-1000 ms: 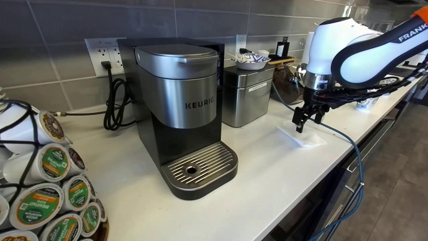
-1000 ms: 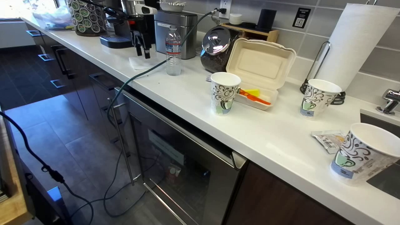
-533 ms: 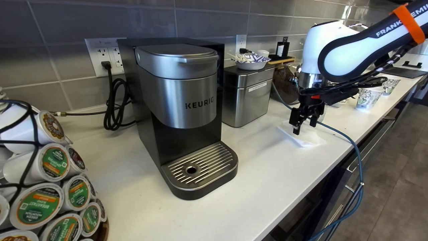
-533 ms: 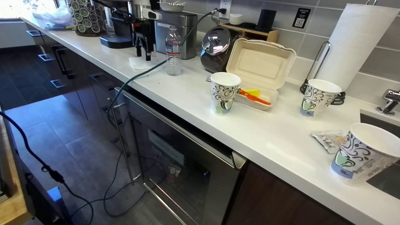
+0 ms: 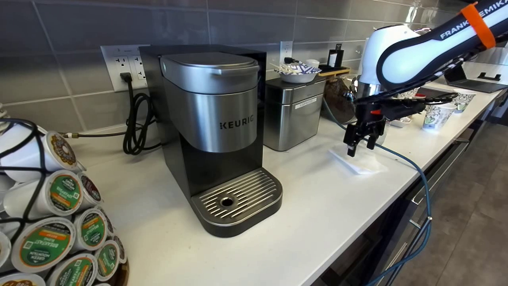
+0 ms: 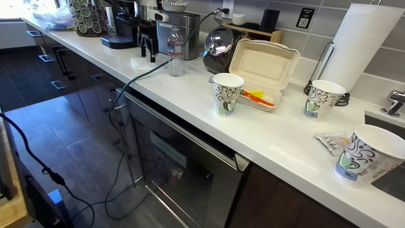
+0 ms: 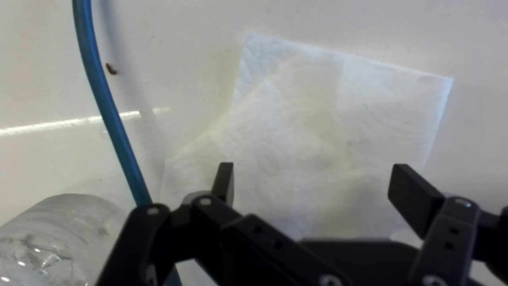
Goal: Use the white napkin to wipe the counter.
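Daylight is pouring in at upper left in an exterior view, window (image 6: 25,9) blowing out white, cabinets (image 6: 86,83) below sitting dim. Tabletop (image 5: 246,254) is reading bright in both exterior views; coffee maker (image 5: 214,115) is catching sheen. Edge distortion is tilting paper towel roll (image 6: 359,47), upper right, and cup (image 6: 367,158), lower right. Wrist view is looking hazy, soft: napkin (image 7: 285,119) is washing into tabletop, blue hose (image 7: 105,95) is throwing a blurry shadow, glare is streaking at left, jaws are showing near-black.

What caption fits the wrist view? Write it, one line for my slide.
Open gripper over a white napkin on the counter, with a blue cable and a clear bottle at frame left.
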